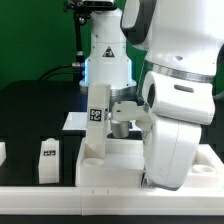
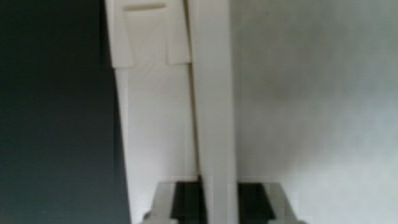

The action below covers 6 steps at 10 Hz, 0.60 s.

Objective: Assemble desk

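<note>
"On the black table (image 1: pixel 30 110), just behind the white border rail (image 1: pixel 60 195), where is the desk?" (Operator)

"The slab (image 1: pixel 112 162) lies flat there. One upright leg (image 1: pixel 97 118) stands over the slab's corner on the exterior view's left. One loose leg (image 1: pixel 50 160) stands apart on the table, further toward that side." (Technician)

"State of the gripper (image 1: pixel 122 118)?" (Operator)

"It sits at the slab's near edge, tag side facing the camera. The arm's own body hides the fingers in the exterior view. The wrist view shows only close white surfaces, a dark background and the dark finger pads. The jaws are closed on the slab's edge." (Technician)

"Likely faults from here?" (Operator)

"Judgement only. First, a leg that is slightly tilted may bind in its round socket instead of seating. Second, a sideways push may slide the slab along the rail. Third, releasing an unseated leg may let it topple." (Technician)

"Appearance of the parts?" (Operator)

"All white plastic. The legs are blocky, each bearing a black-and-white square tag. The slab is plain, with a round socket visible at the near corner." (Technician)
</note>
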Motion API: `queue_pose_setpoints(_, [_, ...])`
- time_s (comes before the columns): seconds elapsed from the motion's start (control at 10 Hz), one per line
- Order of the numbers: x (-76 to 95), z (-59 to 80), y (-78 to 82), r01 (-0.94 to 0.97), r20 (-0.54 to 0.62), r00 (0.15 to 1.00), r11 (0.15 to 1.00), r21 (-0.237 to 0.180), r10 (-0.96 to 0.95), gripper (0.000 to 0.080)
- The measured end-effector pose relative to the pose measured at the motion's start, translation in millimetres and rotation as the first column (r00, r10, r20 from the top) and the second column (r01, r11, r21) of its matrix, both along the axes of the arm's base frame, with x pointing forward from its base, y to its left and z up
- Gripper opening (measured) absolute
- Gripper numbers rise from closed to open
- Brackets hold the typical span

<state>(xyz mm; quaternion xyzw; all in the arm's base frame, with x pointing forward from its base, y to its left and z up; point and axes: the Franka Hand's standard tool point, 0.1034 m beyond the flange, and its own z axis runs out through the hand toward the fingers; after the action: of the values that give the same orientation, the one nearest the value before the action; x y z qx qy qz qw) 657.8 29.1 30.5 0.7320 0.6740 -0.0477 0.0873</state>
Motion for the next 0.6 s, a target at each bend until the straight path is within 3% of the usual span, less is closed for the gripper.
queue_pose_setpoints(0.1, [-0.2,0.3,-0.3,0.001,-0.001,1.000,1.000,0.000,-0.001,0.0051])
queue_pose_setpoints(0.2, [-0.2,0.2,-0.8,0.005,-0.001,1.000,1.000,0.000,-0.005,0.0243])
queue_pose_setpoints(0.3, [1.8,5.7,-0.9,0.009,0.002,1.000,1.000,-0.010,-0.009,0.0382])
queue_pose_setpoints(0.4, [3.2,26.8,0.5,-0.002,0.004,1.000,1.000,-0.025,0.002,0.0382])
queue_pose_setpoints(0.6, [-2.2,61.8,-3.6,0.143,0.032,0.989,0.990,-0.009,-0.142,0.0621])
